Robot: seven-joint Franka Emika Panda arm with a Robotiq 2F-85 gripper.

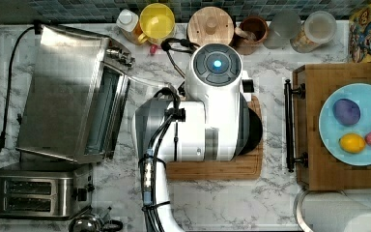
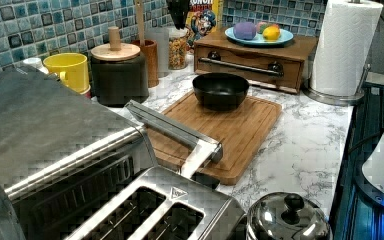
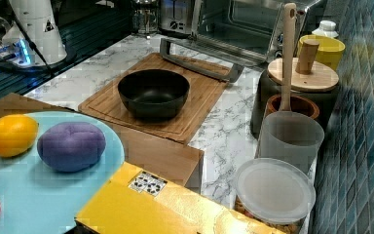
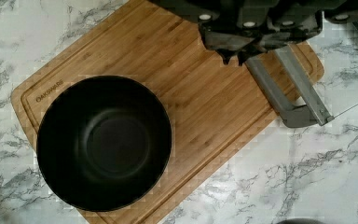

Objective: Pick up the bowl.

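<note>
White arm (image 1: 207, 121), black cables, blue-lit round cap (image 1: 217, 64).

The bowl (image 3: 153, 92) looks matt black and smooth. It sits on a grained wooden cutting board (image 4: 205, 88) over a glossy marble-patterned counter (image 2: 305, 145). The toaster oven (image 1: 70, 92) is brushed metal.

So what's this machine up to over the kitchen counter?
A white robot arm hangs above a black bowl that it is meant to pick up. The bowl sits upright and empty at one end of a bamboo cutting board on the marble counter. Nothing is touching the bowl yet; the wrist camera looks straight down on it, so the pickup has not begun.
</note>
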